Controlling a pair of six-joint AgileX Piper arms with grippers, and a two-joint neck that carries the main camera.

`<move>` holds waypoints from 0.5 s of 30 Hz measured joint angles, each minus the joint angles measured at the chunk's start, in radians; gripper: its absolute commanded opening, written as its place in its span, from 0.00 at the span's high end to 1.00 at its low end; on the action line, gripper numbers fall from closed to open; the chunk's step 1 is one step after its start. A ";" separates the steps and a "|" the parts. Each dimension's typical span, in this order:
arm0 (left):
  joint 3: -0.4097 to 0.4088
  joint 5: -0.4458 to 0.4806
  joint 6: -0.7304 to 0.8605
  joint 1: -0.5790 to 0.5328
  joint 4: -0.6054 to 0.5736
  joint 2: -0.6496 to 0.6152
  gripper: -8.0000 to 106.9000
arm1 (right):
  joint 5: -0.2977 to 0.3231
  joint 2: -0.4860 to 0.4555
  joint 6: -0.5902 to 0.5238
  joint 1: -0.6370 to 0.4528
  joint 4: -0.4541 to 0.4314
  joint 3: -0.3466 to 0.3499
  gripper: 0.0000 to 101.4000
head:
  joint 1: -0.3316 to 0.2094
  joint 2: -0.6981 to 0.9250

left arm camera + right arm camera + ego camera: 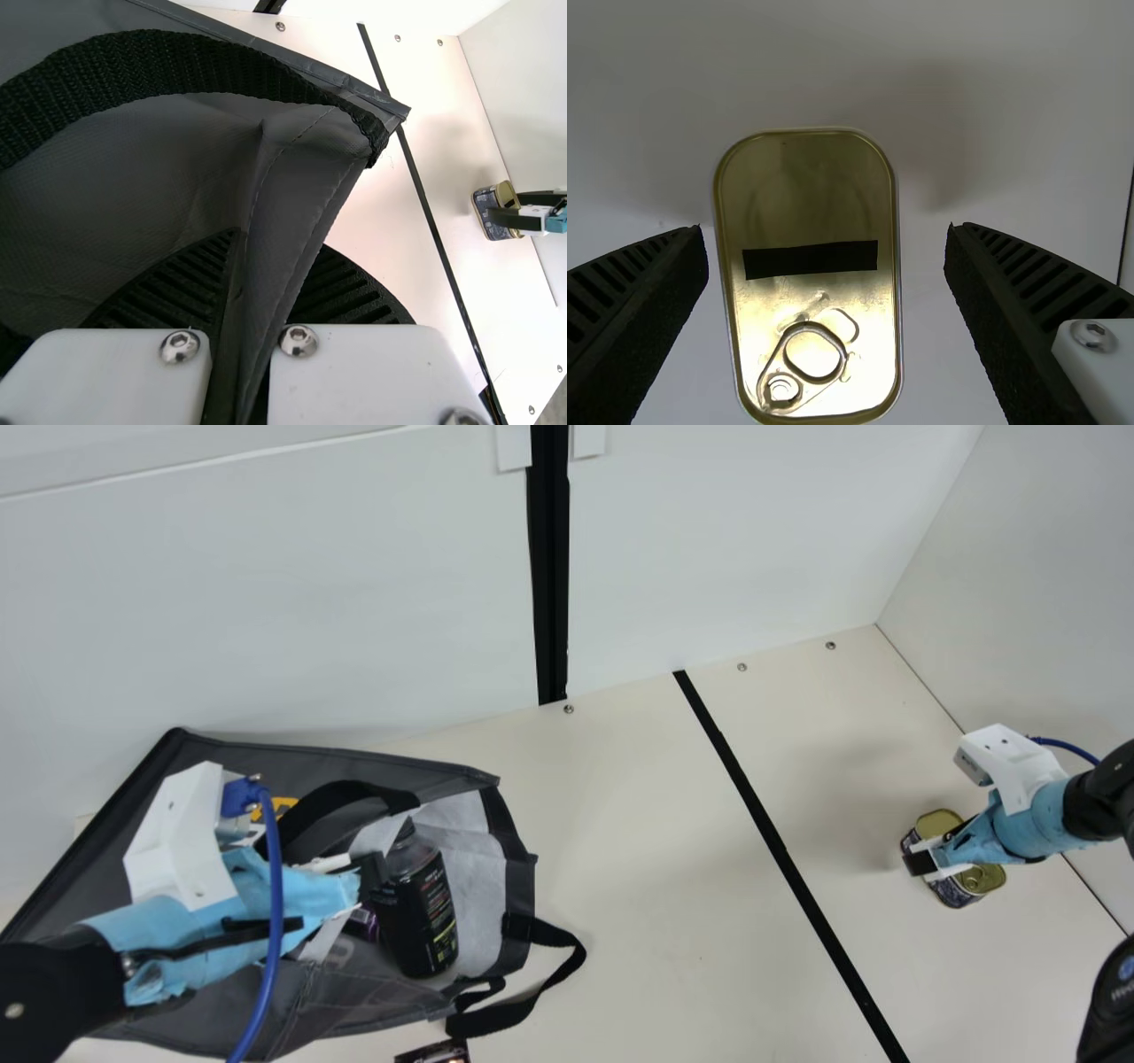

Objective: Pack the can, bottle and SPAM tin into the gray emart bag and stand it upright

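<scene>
Lying open, the gray emart bag (354, 985) holds the dark bottle (429, 923).

Black arms (55, 979), light-blue wrappings (177, 948), angular white brackets (182, 837), blue cables (276, 886); jaws black, ribbed; silver screws (180, 346).

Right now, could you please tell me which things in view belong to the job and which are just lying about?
Job: gray bag; bottle inside it; purple item beside the bottle, possibly the can; SPAM tin.
Lying about: dark printed item by the bag, seemingly; black table strip.
</scene>
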 measured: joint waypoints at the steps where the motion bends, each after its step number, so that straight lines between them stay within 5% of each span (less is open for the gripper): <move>1: 0.000 0.000 0.000 0.000 0.000 0.000 1.00 | 0.000 0.009 0.002 0.000 -0.001 -0.003 0.19 | 0.000 -0.002; 13: 0.000 0.000 0.000 0.000 0.000 0.000 1.00 | 0.043 0.060 0.001 -0.005 0.018 -0.044 0.99 | 0.000 -0.002; 15: 0.000 0.000 0.000 0.000 0.000 0.000 1.00 | 0.062 0.061 -0.006 -0.005 0.029 -0.053 1.00 | 0.000 -0.002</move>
